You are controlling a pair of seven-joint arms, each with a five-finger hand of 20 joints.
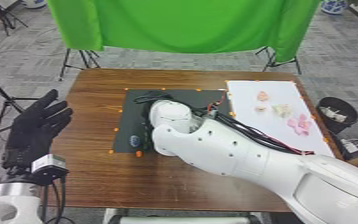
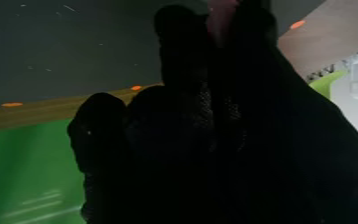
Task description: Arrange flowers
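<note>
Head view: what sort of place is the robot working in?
Likely an indoor robotics lab or test room: a hanging bright green cloth, grey carpet tiles and small orange markers on the brown wooden table suggest it.

Past the far edge of the brown wooden table (image 1: 91, 187), a green cloth (image 1: 180, 27) hangs over grey carpet (image 1: 149, 62), with black stand legs (image 1: 65, 64) below its left and right ends. Another black stand (image 1: 11, 100) is left of the table. On the right sits a black bin (image 1: 338, 103), something white inside. A blue-and-white pot (image 1: 334, 6) is farther back.
</note>
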